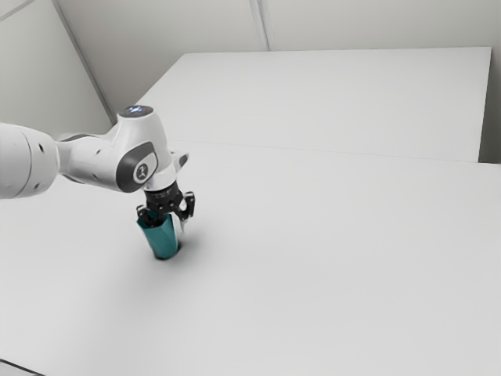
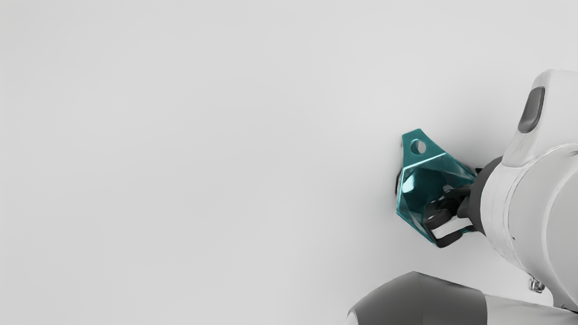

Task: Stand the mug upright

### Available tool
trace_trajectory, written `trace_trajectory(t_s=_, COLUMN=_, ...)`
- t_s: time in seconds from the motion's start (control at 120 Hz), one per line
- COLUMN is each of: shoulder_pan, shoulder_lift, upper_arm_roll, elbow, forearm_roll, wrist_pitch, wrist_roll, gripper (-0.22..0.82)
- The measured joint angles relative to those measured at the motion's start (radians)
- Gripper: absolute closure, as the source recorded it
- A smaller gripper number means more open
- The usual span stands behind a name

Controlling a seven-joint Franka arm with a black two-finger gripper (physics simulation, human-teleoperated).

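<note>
My gripper (image 1: 166, 213) is over the top of the teal mug (image 1: 163, 239), its fingers spread apart. One finger is at the mug's mouth; the other hangs beside the wall on the exterior view's right, with a narrow gap. The mug has its opening up and its base down at the table, leaning a little toward the exterior view's left; whether the base sits flat I cannot tell. In the wrist view, the mug (image 2: 422, 158) shows its open mouth and a flat tab with a round hole. The gripper (image 2: 451, 212) there overlaps the rim, partly hiding the inside.
The white table (image 1: 313, 258) extends around the mug on all sides. A raised edge or seam crosses its far part, with pale walls (image 1: 376, 19) behind. The arm (image 1: 86, 157) comes in from the exterior view's left, above the table.
</note>
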Motion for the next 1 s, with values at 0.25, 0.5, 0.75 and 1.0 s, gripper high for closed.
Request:
trace_trajectory(t_s=0.25, shoulder_pan=0.001, shoulder_lift=-0.038, upper_arm_roll=-0.005, elbow=0.001, forearm_roll=-0.005, wrist_pitch=-0.013, wrist_roll=-0.018, gripper=0.14)
trace_trajectory(t_s=0.5, shoulder_pan=-0.004, shoulder_lift=-0.128, upper_arm_roll=-0.005, elbow=0.004, forearm_roll=-0.004, wrist_pitch=-0.072, wrist_roll=-0.028, gripper=0.04)
trace_trajectory(t_s=0.75, shoulder_pan=-0.047, shoulder_lift=-0.159, upper_arm_roll=-0.006, elbow=0.137, forearm_roll=-0.004, wrist_pitch=-0.167, wrist_roll=0.049, gripper=0.01)
trace_trajectory(t_s=1.0, shoulder_pan=-0.096, shoulder_lift=-0.162, upper_arm_roll=-0.007, elbow=0.318, forearm_roll=0.019, wrist_pitch=-0.319, wrist_roll=0.2, gripper=0.0)
